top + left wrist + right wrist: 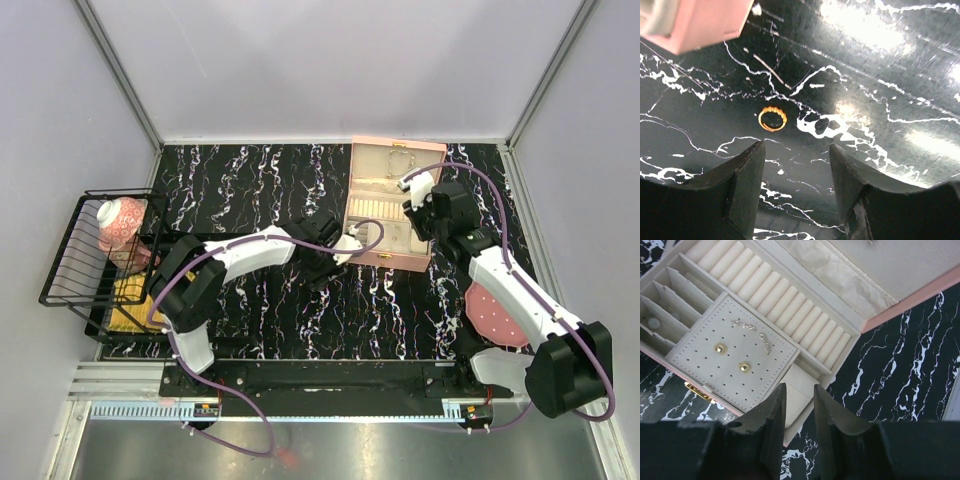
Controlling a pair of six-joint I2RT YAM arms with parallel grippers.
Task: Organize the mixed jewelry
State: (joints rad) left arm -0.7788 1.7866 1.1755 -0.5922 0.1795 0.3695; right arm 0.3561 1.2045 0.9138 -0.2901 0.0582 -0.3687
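A small gold-orange ring (772, 118) lies flat on the black marbled table. A thin pale strand (769, 69) lies just beyond it, near a corner of the pink box (695, 22). My left gripper (796, 147) is open and empty, its fingertips just short of the ring; in the top view it (322, 272) is beside the box's front left corner. My right gripper (799, 387) is open only a little and empty, above the open box's (375, 258) small front compartment (797, 390). In the top view it (412, 215) hovers over the box's right side.
The box tray holds a row of ring rolls (775, 295) and a perforated panel (700, 360) with two gold studs and two silvery pieces. A round pink dotted disc (495, 312) lies at the right. A black wire rack (70, 262) with a pink bowl (122, 222) stands at the left.
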